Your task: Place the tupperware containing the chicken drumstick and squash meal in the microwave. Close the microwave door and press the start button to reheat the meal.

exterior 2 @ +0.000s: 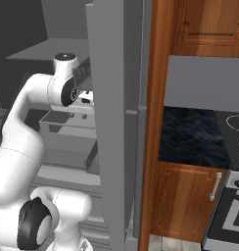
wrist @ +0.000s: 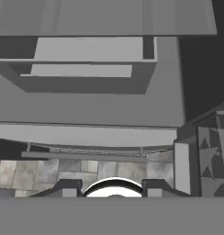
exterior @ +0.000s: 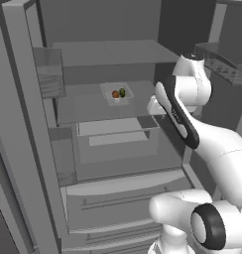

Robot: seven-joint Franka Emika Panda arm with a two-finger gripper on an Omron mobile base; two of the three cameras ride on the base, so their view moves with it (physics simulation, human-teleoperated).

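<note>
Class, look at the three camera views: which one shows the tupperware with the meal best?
The left base view. There the tupperware sits in plain sight on a fridge shelf, with the orange-brown chicken drumstick and the dark green squash inside. In the right base view a fridge wall stands in front; the hand view looks at lower drawers.

open grey fridge point(exterior: 24, 124), translucent drawer point(exterior: 118, 134), wooden cabinets point(exterior 2: 187, 206), dark marble counter point(exterior 2: 190, 137), cooktop point(exterior 2: 234, 132)

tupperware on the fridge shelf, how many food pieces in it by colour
In the tupperware:
orange-brown, the chicken drumstick: 1
dark green, the squash: 1
total: 2
</note>
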